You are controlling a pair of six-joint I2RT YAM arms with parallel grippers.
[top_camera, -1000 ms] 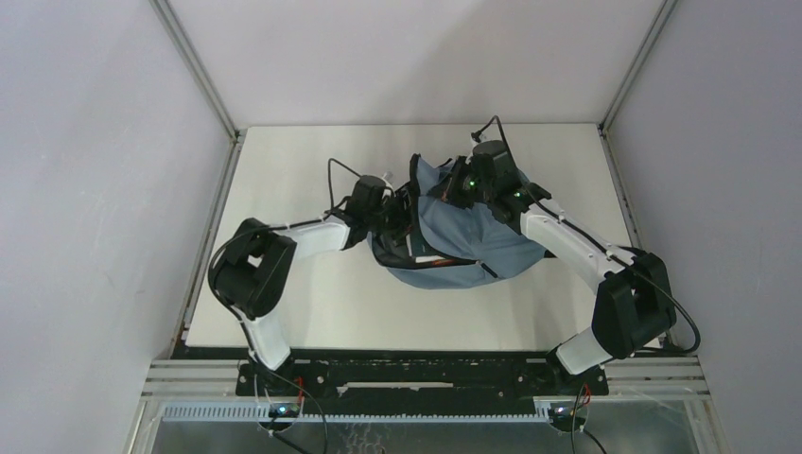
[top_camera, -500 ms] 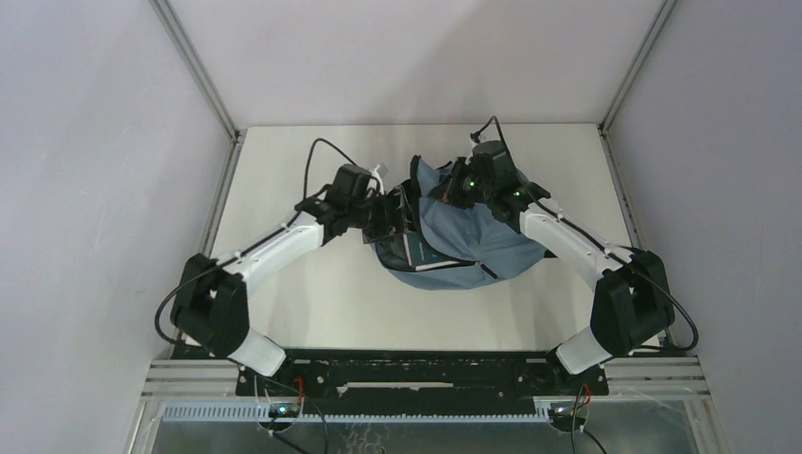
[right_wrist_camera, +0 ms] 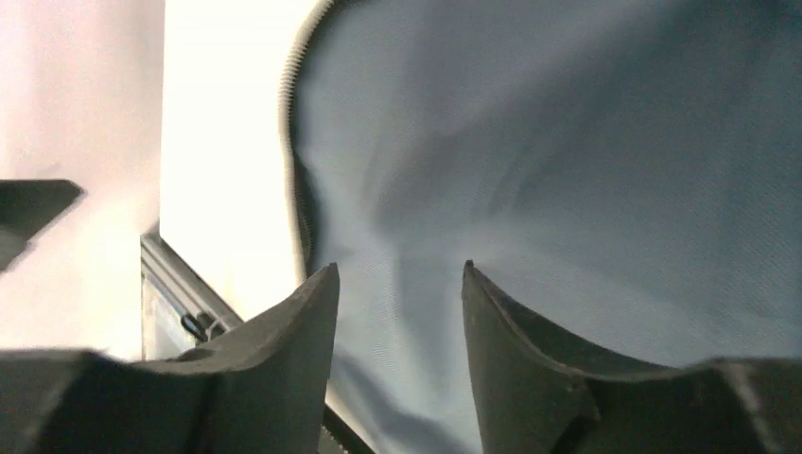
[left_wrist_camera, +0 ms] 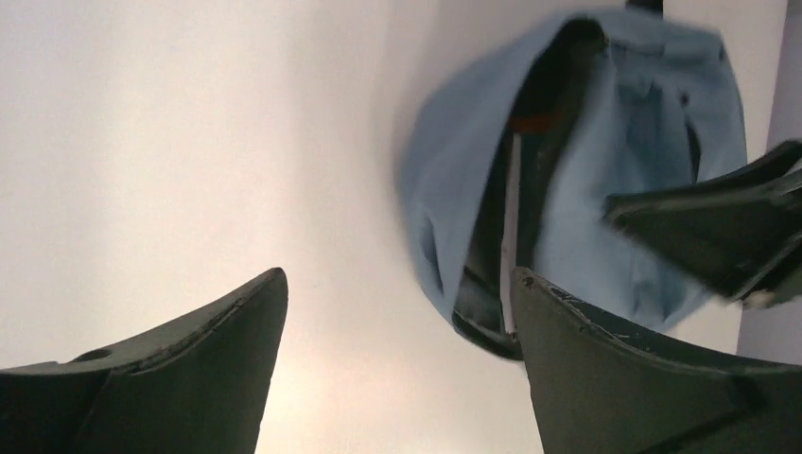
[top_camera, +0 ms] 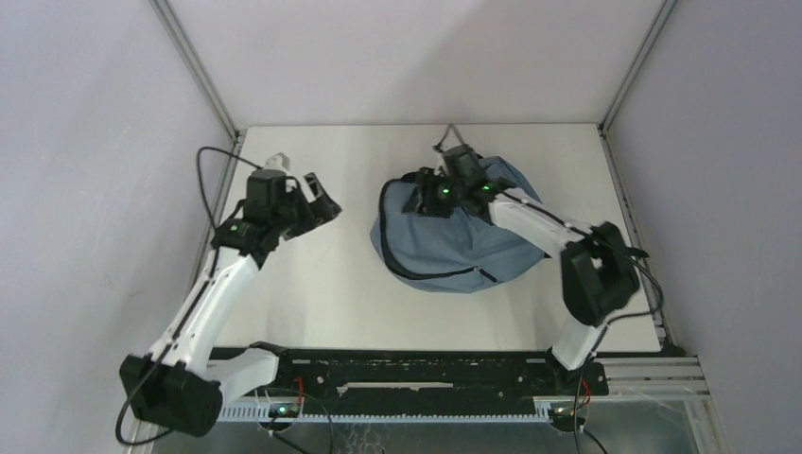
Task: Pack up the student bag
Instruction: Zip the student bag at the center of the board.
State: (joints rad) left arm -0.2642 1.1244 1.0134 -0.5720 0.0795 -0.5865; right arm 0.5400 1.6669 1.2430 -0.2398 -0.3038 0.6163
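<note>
Two claws stand with jaws apart. The left claw hangs empty near the bench's left edge, well apart from the student bag, which slumps right of the middle, toward the far edge. The right claw hovers just over the bag's far side, fabric showing through its gap and nothing pinched. I see no loose item waiting, so filling looks done and closing seems in hand. That calls for finding the zipper pull at the right end of the near seam.
</note>
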